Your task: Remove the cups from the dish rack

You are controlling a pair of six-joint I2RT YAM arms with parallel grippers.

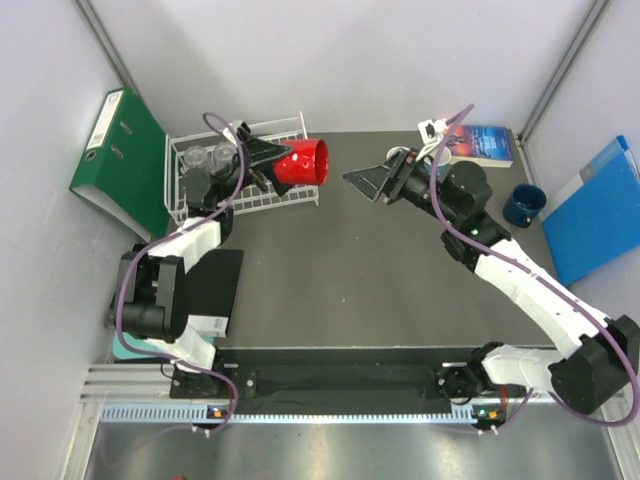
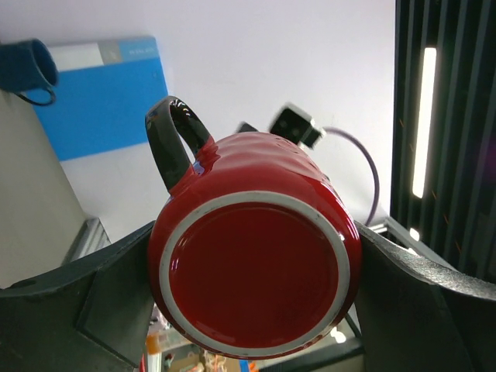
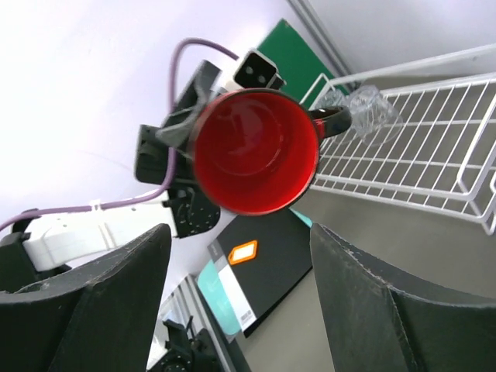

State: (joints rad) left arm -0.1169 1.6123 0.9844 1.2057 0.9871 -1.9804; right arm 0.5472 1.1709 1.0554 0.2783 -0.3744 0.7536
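one red mug (image 1: 305,166), mid-air
left claw (image 1: 280,165) pinches the mug by its base at the dish rack's (image 1: 250,203) edge, mouth turned toward the spread right claw (image 1: 368,183), likely so that claw can take it.

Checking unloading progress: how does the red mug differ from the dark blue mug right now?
The red mug is gripped in the left gripper, lying sideways in the air by the dish rack; the dark blue mug stands free on the table, far right. The red mug's handle is black, the dark blue mug's is blue. Both are small handled mugs.
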